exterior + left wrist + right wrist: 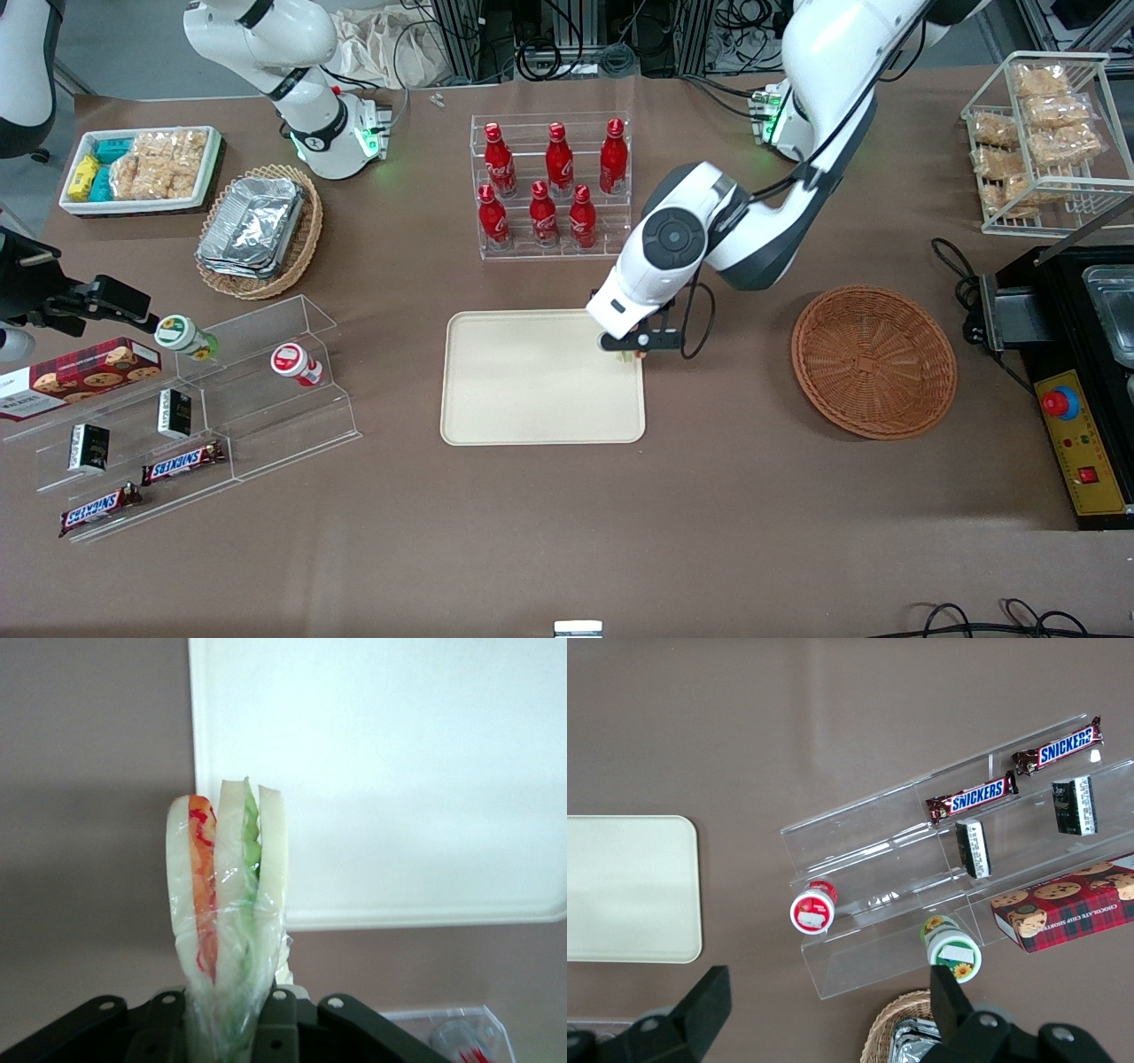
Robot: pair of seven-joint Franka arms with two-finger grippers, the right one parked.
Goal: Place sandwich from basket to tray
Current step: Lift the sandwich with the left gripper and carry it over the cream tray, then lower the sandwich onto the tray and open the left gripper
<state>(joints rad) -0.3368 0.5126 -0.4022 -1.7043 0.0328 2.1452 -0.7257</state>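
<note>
My left gripper (631, 347) is shut on the sandwich (226, 904), a wrapped wedge of white bread with orange-red and green layers. In the front view only a sliver of the sandwich (629, 356) shows under the hand. The gripper (226, 1032) holds it above the edge of the cream tray (532, 381) nearest the working arm's end, partly over the tray (399, 771) and partly over the brown table. The reddish-brown wicker basket (873, 361) lies beside the tray toward the working arm's end, with nothing in it.
A clear rack of red bottles (551, 186) stands farther from the front camera than the tray. Clear shelves with snack bars (190, 408), a tan basket of foil containers (261, 229) and a white bin (142, 168) lie toward the parked arm's end. A black machine (1081, 372) sits beside the basket.
</note>
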